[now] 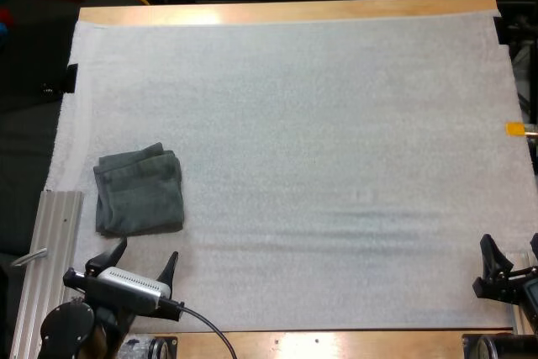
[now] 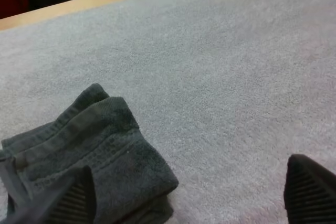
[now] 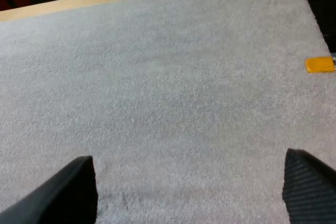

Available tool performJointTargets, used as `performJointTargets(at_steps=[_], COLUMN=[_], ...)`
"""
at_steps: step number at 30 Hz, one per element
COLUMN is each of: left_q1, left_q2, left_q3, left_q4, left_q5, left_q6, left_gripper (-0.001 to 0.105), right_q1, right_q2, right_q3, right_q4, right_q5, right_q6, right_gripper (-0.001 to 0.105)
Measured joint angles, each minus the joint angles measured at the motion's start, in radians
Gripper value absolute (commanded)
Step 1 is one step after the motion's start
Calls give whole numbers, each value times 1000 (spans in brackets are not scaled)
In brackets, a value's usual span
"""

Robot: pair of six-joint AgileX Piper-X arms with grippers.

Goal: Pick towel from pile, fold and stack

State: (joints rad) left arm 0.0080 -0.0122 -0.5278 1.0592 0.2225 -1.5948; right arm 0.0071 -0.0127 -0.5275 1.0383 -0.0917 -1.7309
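Left tool (image 1: 145, 252) sits at the near left edge of the white mat (image 1: 336, 140), its two black fingers spread apart and holding nothing, just short of the towel (image 1: 139, 192). The towel lies folded on the mat's left side: a dark grey-green, roughly square bundle with layered hems along its far edge. Right tool (image 1: 509, 251) is at the near right corner, fingers apart, well away from the towel. A strip of wooden tabletop (image 1: 294, 12) runs along the far side.

From the left wrist, the left tool (image 2: 191, 198) stands open, one finger (image 2: 73, 200) in front of the towel (image 2: 100, 150) — its terry pile and ribbed hem bands show.

From the right wrist, the right tool (image 3: 189, 192) gapes over the mat (image 3: 168, 77).
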Motion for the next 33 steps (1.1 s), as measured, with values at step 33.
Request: performJointTargets(at_steps=[33], left_q1=[0], left_q2=[0], left_q3=[0], left_q4=[0], left_q5=[37], left_q6=[0], left_gripper=[71], right_q1=[0], right_q2=[0], right_q3=[0], right_q4=[0], right_q5=[0], right_q6=[3], right_gripper=[71])
